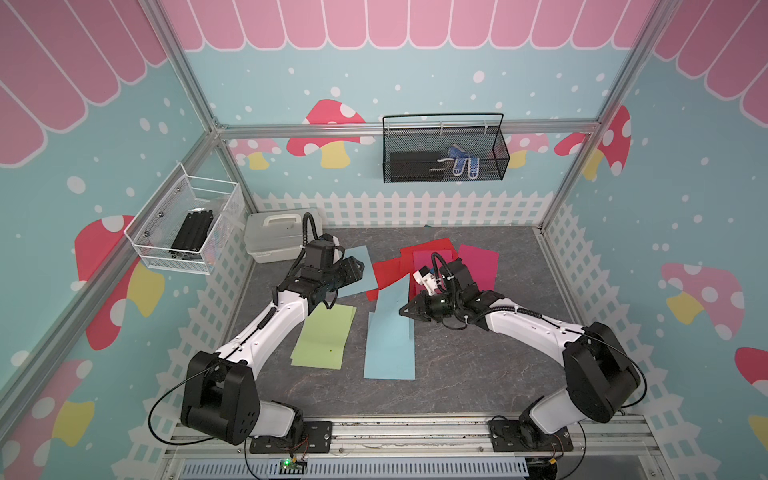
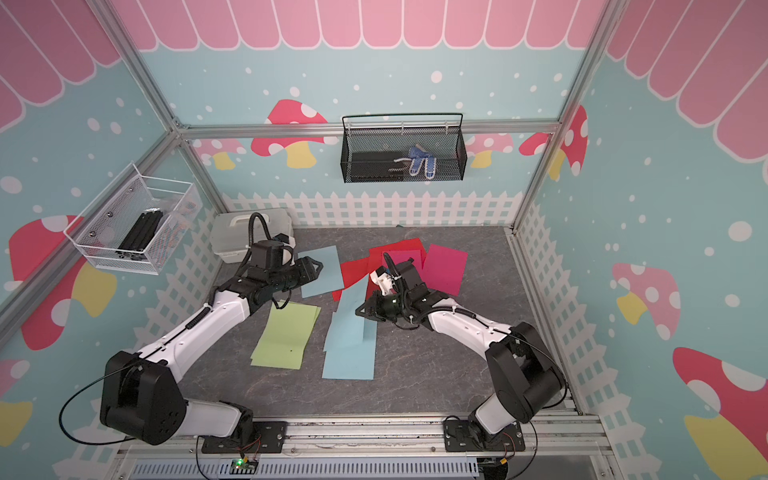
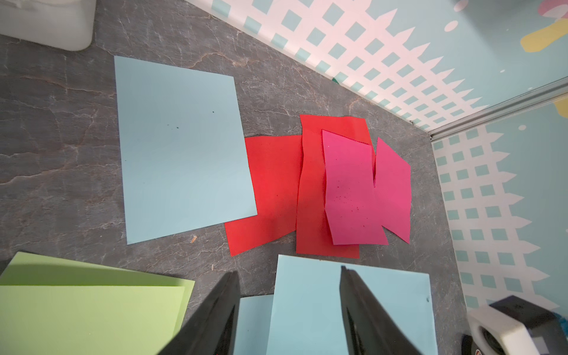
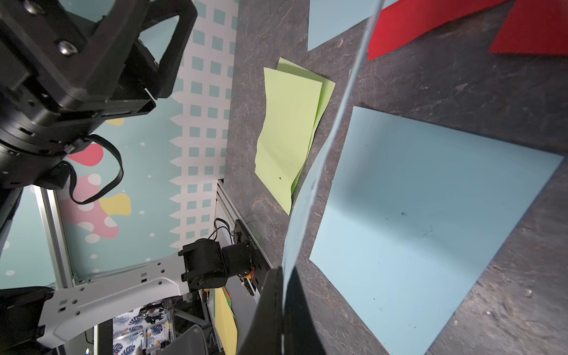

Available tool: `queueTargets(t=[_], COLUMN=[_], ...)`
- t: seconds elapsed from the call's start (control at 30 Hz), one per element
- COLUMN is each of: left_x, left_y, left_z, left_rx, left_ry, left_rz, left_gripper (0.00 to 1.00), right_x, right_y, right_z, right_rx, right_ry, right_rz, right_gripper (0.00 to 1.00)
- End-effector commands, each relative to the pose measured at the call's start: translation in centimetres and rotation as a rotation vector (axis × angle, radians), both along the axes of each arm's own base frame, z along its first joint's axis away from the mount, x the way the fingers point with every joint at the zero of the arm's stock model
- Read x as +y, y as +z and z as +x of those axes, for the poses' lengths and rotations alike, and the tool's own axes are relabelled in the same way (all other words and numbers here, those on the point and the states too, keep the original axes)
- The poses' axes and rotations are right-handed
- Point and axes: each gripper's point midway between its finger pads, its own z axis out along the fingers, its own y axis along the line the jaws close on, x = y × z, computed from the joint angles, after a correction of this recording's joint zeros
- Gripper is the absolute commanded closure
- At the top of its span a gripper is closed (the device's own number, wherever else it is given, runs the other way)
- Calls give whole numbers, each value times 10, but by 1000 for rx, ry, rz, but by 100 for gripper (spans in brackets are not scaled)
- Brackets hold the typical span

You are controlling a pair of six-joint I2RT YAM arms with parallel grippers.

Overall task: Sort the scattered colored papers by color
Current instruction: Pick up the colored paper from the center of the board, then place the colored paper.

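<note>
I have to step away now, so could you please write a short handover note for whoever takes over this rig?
Right gripper: shut on a light blue sheet, lifted over the flat blue sheet near the front.
Left gripper: open, empty, above the table by the far blue sheet.
Done: two green sheets stacked.
Left: gather the three blues; separate the overlapping red sheets and pink sheets at the back.

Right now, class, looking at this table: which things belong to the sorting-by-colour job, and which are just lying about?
Part of the job:
- green papers
- blue papers, one pinched in the right hand
- red papers
- pink papers

Just lying about:
- white box with a handle
- black wire basket on the back wall
- white wire basket on the side wall
</note>
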Motion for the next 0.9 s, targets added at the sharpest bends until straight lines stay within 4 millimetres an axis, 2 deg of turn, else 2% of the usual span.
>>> queueTargets(t=[0.0, 0.3, 0.6, 0.87], left_x=[5, 10, 12, 11], left_y=[5, -4, -10, -18], left_z=[-1, -6, -6, -5], left_rx=[-24, -9, 5, 20], left_ry=[20, 29, 30, 26], left_rz=[-4, 3, 5, 2], left_gripper=[45, 45, 45, 45], right_x=[7, 16, 9, 5], right_y=[13, -9, -40, -54], right_z=[-1, -12, -23, -36], right_rx=[-11, 35, 102, 145], right_ry=[-45, -29, -28, -28], right_rz=[61, 55, 26, 24], right_gripper=[100, 100, 100, 100])
